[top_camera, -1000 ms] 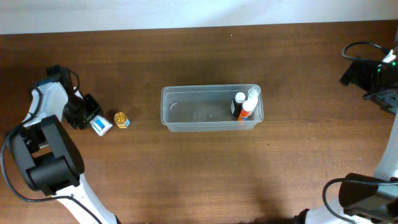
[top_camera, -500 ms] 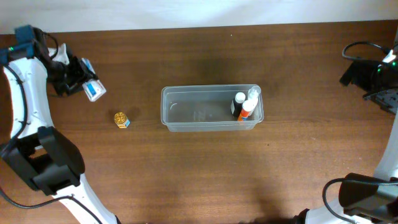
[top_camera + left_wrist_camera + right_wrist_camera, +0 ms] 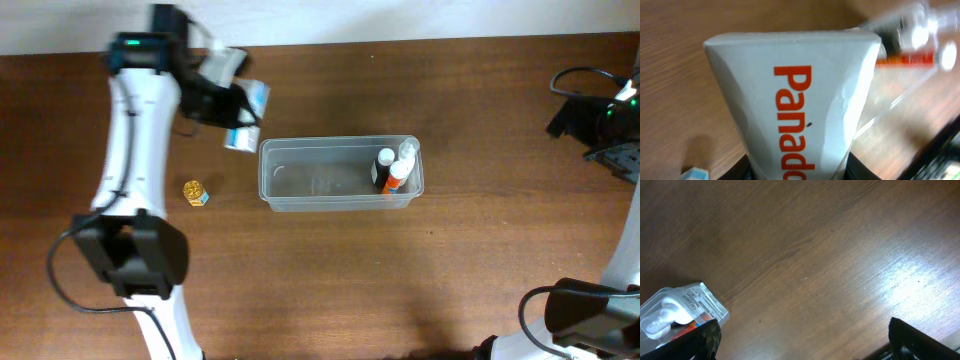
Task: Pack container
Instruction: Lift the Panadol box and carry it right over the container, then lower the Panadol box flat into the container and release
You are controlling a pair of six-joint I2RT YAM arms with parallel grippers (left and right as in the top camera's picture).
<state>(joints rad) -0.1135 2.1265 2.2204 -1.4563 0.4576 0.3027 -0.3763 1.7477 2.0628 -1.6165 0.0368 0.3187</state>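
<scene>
Container [image 3: 310, 180] clear, mid-worktop, three small bottles [image 3: 392, 168] at its right end, left gripper [image 3: 232, 110] pinching a white Panado box [image 3: 795, 110] just beside its far-left corner, right gripper [image 3: 802, 347] spread wide, dark wood worktop [image 3: 330, 280], white wall [image 3: 400, 20] behind

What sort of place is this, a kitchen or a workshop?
Probably a robotics lab bench: a robot arm holds a white box over a wooden table beside a clear container.
</scene>
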